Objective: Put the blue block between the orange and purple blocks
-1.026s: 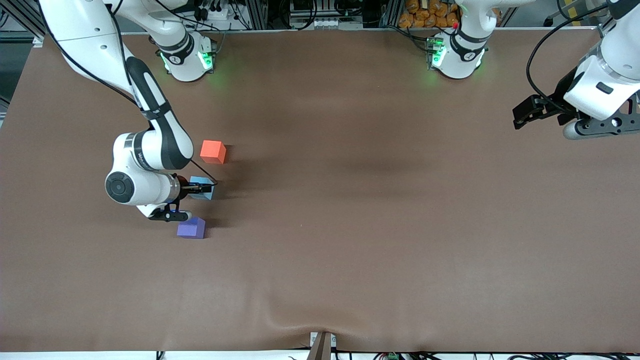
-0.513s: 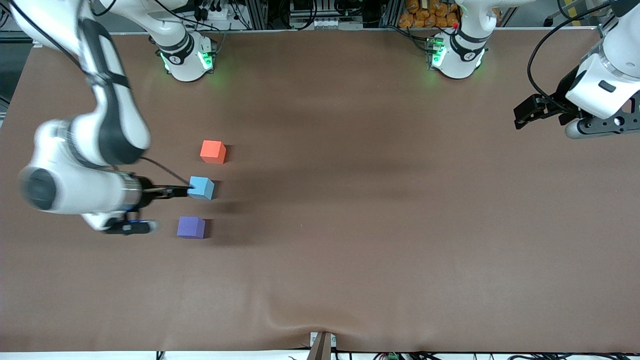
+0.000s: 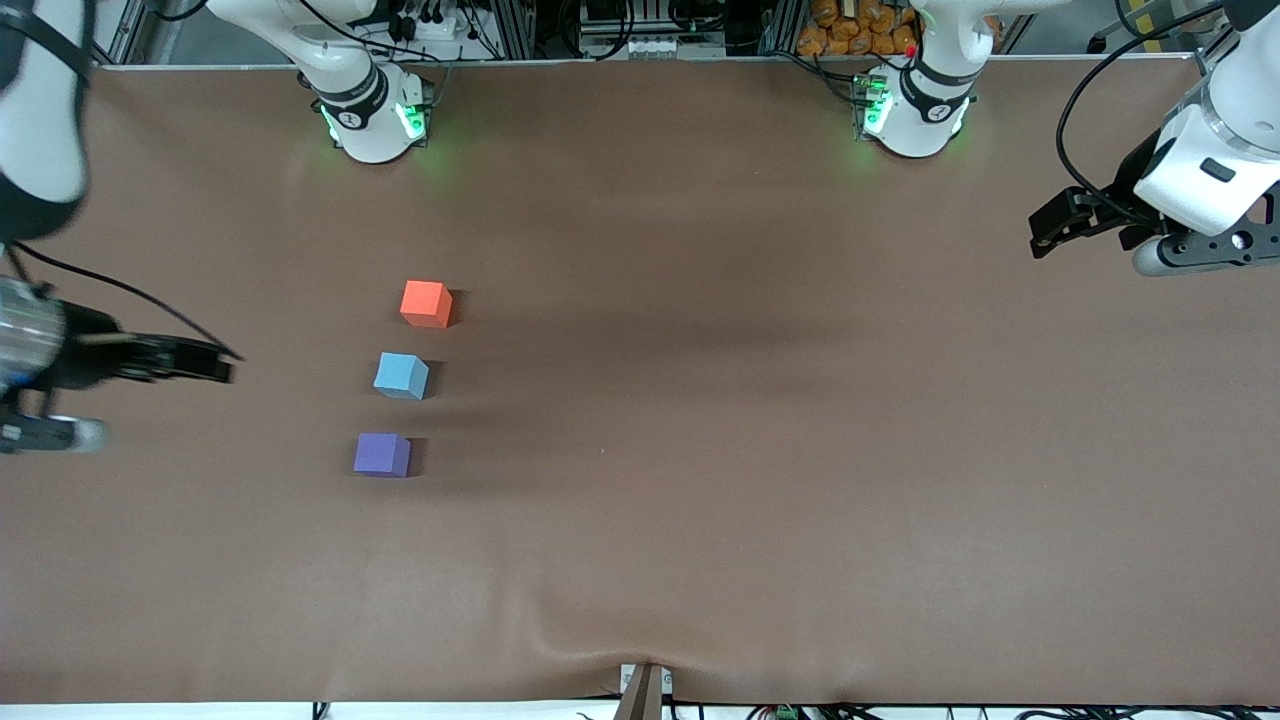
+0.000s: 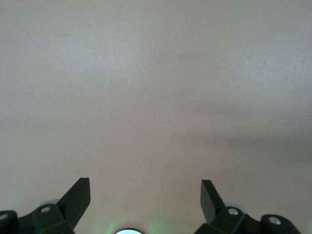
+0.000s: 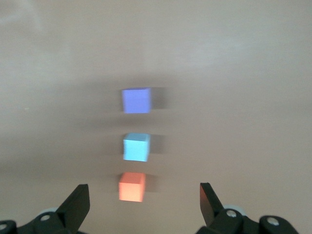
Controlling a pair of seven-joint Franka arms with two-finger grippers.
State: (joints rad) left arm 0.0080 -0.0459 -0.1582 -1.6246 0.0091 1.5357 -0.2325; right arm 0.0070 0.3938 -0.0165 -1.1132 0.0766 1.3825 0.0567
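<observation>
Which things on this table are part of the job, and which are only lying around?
Part of the job:
- light sky-blue matte cube, resting between the other two
- bright orange-red matte cube
- violet-purple matte cube
- right gripper, open, over the right arm's end of the table

Only around:
- left gripper, open, waiting
- brown table cover

right pincer [image 3: 215, 366] now off the blue block [image 3: 401, 376], toward table edge

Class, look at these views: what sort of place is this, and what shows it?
Most likely a robotics lab: a brown table with three cubes in a row, orange block, blue block, purple block; cabling and equipment racks stand past the arm bases.
</observation>
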